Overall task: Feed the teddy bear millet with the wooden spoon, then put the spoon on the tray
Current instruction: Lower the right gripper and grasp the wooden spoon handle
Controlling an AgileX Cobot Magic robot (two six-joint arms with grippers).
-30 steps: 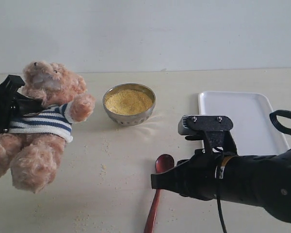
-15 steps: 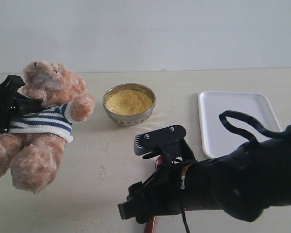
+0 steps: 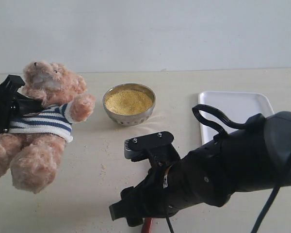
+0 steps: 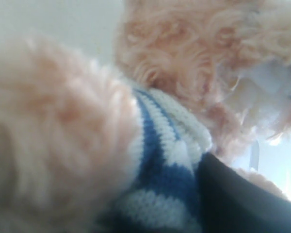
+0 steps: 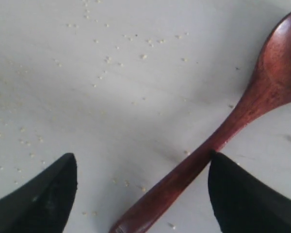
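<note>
Right hand [image 5: 141, 162], fingers apart, straddles the wooden spoon [image 5: 218, 141] lying on the surface at six o'clock from the millet [image 3: 129, 101]. Spoon looks light, stiff, glossy, likely slippery; grip mid-handle. Left hand [image 3: 19, 103] clamps the teddy bear [image 3: 43, 121].

Glossy wooden spoon [image 5: 242, 111], shiny metal bowl [image 3: 130, 119], fluffy plush bear [image 3: 43, 121].

No text, label, brand, number or sign can be read — neither in the exterior view nor in either wrist view.

Soft even daylight, left wrist blurred
</note>
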